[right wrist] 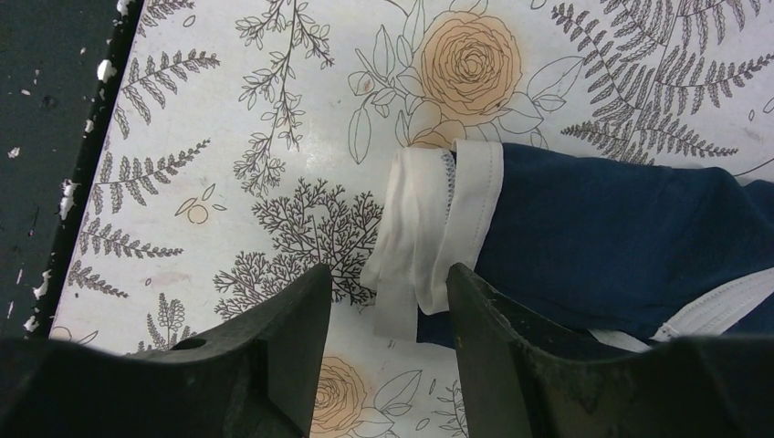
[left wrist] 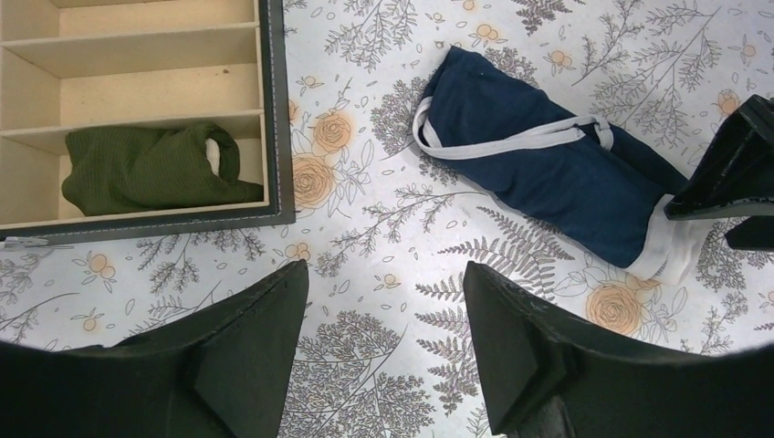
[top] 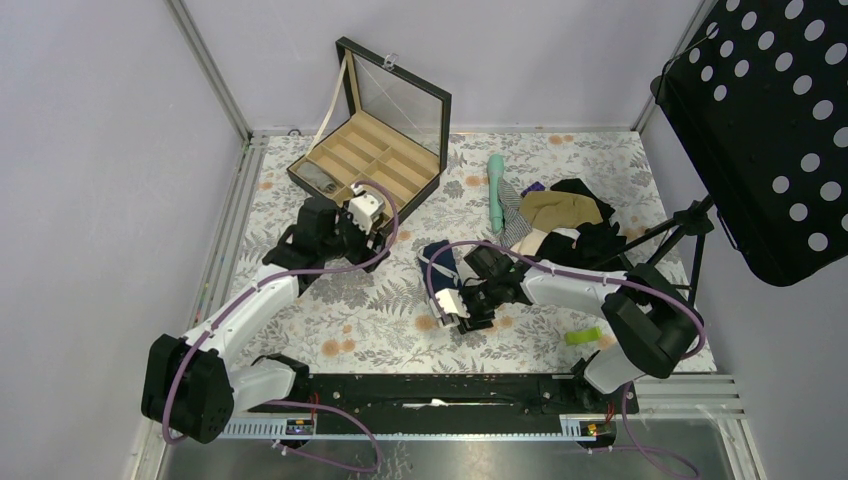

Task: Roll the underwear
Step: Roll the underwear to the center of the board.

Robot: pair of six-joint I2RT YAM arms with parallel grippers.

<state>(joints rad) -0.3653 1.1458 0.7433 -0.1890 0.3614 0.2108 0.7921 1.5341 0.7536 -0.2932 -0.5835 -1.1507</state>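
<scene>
Right gripper [right wrist: 388,285] has its fingers apart at the white end of the rolled-up underwear [left wrist: 548,173] on the flowery table [left wrist: 383,210]. Left gripper [left wrist: 385,278] is spread wide too, near the box [left wrist: 278,119].

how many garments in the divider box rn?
2. A dark green garment lies bundled in the compartment at the near corner of the box. From above, a grey one lies in the compartment at the left corner and the other compartments look empty, though their floors are only partly visible behind the dividers.
</scene>
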